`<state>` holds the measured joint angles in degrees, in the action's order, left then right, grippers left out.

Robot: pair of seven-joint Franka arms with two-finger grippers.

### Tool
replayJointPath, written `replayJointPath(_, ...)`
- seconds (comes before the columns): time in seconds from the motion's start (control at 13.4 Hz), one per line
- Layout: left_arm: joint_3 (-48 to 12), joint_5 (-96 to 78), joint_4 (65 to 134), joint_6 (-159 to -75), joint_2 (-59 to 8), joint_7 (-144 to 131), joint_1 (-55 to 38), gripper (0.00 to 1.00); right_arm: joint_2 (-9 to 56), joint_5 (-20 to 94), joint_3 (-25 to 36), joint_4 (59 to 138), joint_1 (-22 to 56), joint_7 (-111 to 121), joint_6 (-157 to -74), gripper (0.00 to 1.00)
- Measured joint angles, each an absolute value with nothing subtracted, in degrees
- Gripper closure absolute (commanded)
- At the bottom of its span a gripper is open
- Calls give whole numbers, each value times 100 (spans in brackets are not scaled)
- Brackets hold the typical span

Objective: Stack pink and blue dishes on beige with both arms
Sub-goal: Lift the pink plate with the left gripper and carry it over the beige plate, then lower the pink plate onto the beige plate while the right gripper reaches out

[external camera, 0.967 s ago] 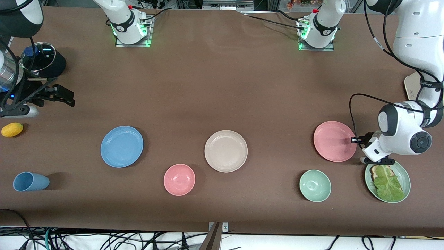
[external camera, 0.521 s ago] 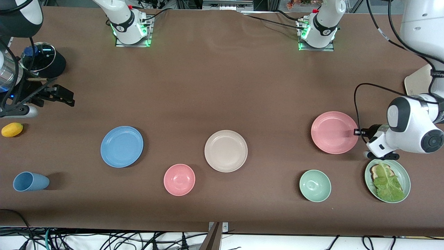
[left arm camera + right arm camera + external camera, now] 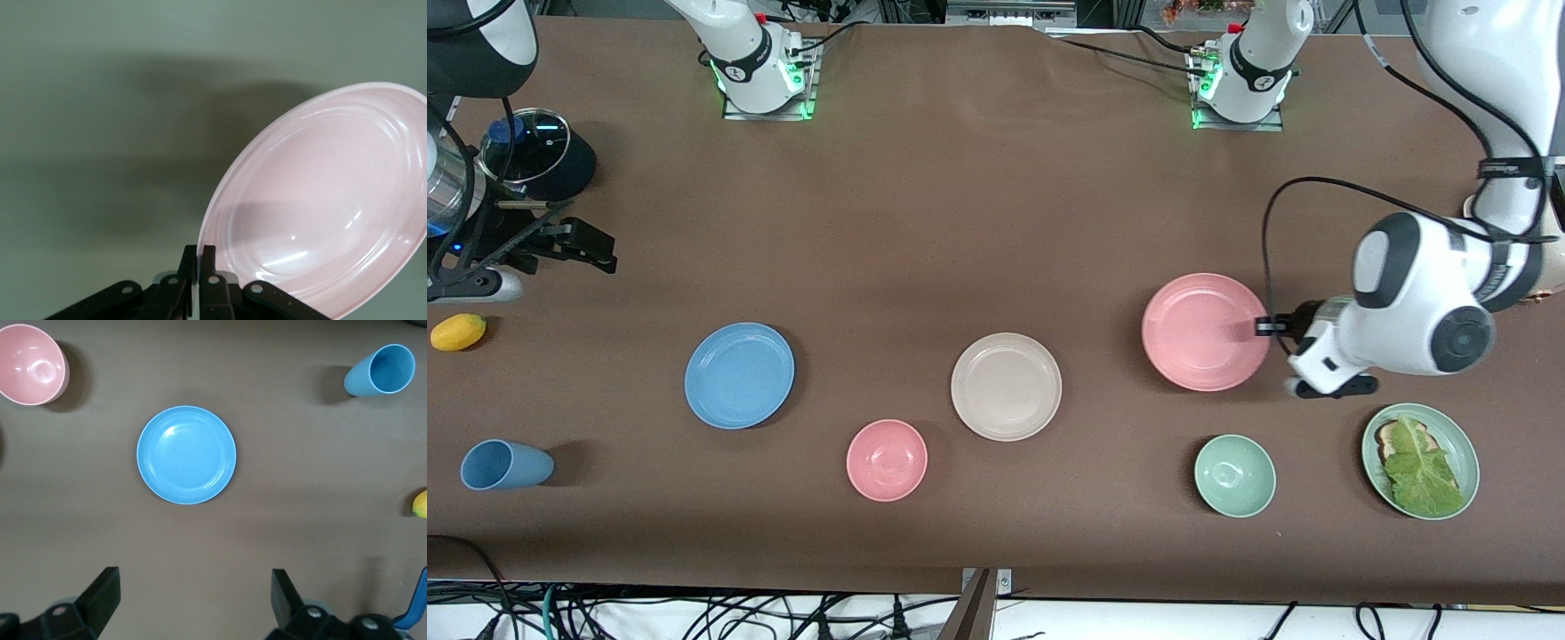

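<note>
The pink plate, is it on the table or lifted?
Lifted: the left gripper pinches the pink plate's rim, holding it above its shadow.

Brown matte table (image 3: 996,204) fills nearly the whole front view, its surface lit evenly from above and throwing soft shadows. Two metal base plates (image 3: 769,107) sit along the table's upper edge, each glowing green. Below the near edge runs a pale floor strip with tangled black cables (image 3: 783,613). A cream toaster stands mostly hidden behind the left arm.

Bare table (image 3: 1103,356) lies between pink plate (image 3: 1205,331) and beige plate (image 3: 1006,386); the green bowl (image 3: 1234,476), lower right, seems clear of it.
</note>
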<state>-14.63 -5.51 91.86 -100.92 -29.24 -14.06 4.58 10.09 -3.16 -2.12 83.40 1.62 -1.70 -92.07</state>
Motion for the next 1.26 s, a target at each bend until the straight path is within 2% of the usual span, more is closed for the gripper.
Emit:
replayJointPath(0.15, -1512, -759, 9031, -10386, -3082, -2071, -17, 100, 1044, -346, -212, 8340, 162, -170, -9207, 0)
replayJointPath(0.45, -1520, -782, 8763, -11708, -3708, -3582, -956, 100, 1107, -422, -208, 8339, 161, -171, -9218, 0)
replayJointPath(0.67, -1518, -782, 8631, -12405, -4019, -4290, -1372, 100, 1099, -428, -209, 8296, 162, -171, -9231, 0)
replayJointPath(0.97, -1511, -782, 8549, -13054, -4295, -4838, -1690, 100, 1162, -429, -217, 8290, 166, -171, -9242, 0)
replayJointPath(1.26, -1466, -782, 8433, -13163, -4441, -4883, -1681, 100, 1310, -429, -221, 8290, 167, -166, -9269, 0)
